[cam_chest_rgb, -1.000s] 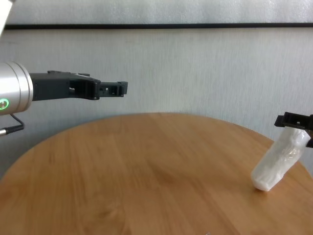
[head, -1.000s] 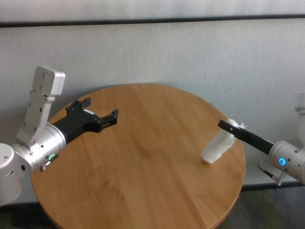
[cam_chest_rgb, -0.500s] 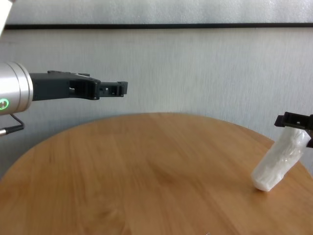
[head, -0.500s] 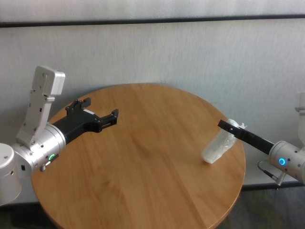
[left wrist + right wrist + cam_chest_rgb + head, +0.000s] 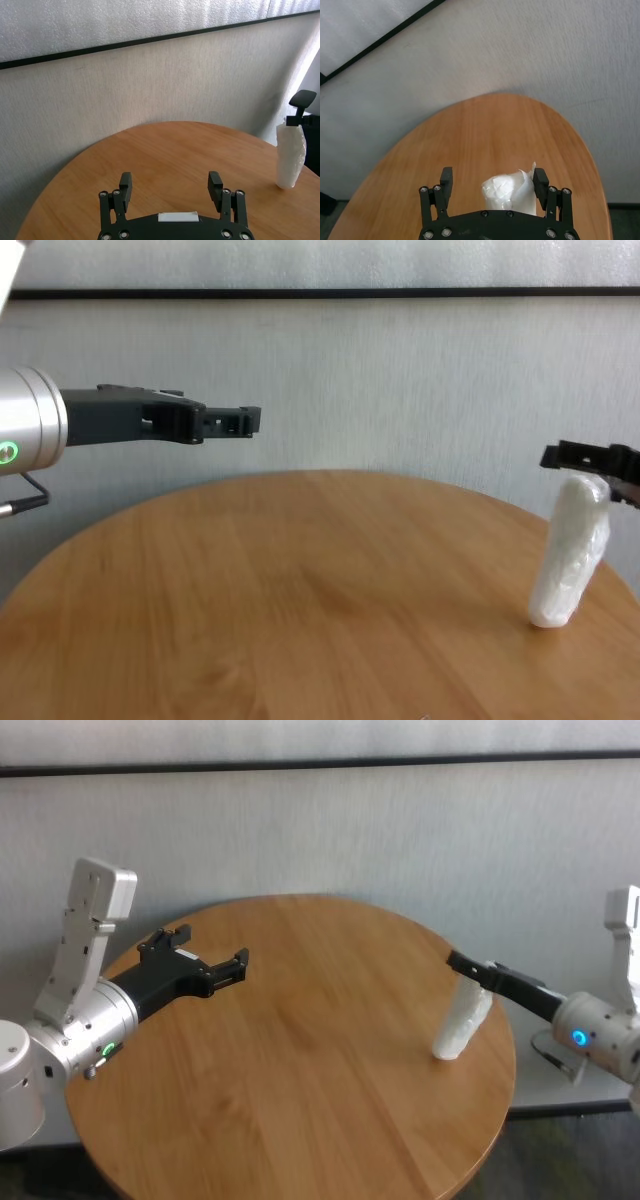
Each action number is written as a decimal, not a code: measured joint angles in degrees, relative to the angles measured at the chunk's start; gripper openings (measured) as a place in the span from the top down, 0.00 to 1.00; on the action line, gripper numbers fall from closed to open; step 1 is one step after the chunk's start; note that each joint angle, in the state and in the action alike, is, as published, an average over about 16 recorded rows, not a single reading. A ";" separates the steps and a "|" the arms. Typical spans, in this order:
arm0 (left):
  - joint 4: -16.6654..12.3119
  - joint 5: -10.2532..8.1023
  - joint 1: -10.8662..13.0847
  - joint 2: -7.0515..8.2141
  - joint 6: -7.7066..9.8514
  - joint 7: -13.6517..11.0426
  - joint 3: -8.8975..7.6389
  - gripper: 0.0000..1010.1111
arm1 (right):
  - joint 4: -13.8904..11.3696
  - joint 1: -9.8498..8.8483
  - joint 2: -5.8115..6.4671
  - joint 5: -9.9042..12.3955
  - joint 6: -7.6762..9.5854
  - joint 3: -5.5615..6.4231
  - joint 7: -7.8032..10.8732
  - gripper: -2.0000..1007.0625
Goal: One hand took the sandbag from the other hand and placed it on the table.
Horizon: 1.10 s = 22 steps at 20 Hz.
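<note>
The white crinkly sandbag [image 5: 463, 1023] stands almost upright on its end near the right edge of the round wooden table [image 5: 300, 1070]. My right gripper [image 5: 462, 965], the one with the blue ring light, is open and straddles the bag's top. In the right wrist view the bag's top [image 5: 507, 192] lies against one finger, with a clear gap to the other. My left gripper [image 5: 212, 947], with the green ring light, hovers open and empty over the table's left side. The left wrist view shows the sandbag [image 5: 290, 157] far off.
A pale wall with a dark horizontal stripe [image 5: 320, 762] runs behind the table. The table edge [image 5: 505, 1090] is close to the sandbag on the right. Bare wood [image 5: 300, 620] stretches between the two grippers.
The right gripper has swung inward over the table and the sandbag has gone from leaning to nearly upright. The left arm has not moved.
</note>
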 joint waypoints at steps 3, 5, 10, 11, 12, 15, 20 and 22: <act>0.00 0.00 0.00 0.00 0.00 0.00 0.00 0.01 | 1.53 1.85 -0.79 -1.82 -0.67 -0.78 1.39 0.00; 0.00 0.00 0.00 0.00 0.00 0.00 0.00 0.01 | 2.64 3.09 -1.40 -2.90 -1.04 -1.26 2.33 0.00; 0.00 0.00 0.00 0.00 0.00 0.00 0.00 0.01 | 4.92 5.70 -2.95 -5.16 -1.98 -2.20 4.69 0.00; 0.00 0.00 0.00 0.00 0.00 0.00 0.00 0.01 | 5.20 6.07 -3.21 -5.56 -2.25 -2.35 5.18 0.00; 0.00 0.00 0.00 0.00 0.00 0.00 0.00 0.01 | 5.44 6.39 -3.47 -5.99 -2.62 -2.48 5.71 0.00; 0.00 0.00 0.00 0.00 0.00 0.01 0.00 0.01 | 5.92 7.10 -4.14 -7.33 -4.18 -2.83 7.27 0.00; 0.00 0.00 0.00 0.00 0.00 0.00 0.00 0.01 | 5.87 7.47 -4.99 -9.82 -7.96 -3.23 10.01 0.00; 0.00 0.00 0.00 0.00 0.00 0.00 0.00 0.01 | 5.60 7.38 -5.23 -10.84 -9.72 -3.35 11.07 0.00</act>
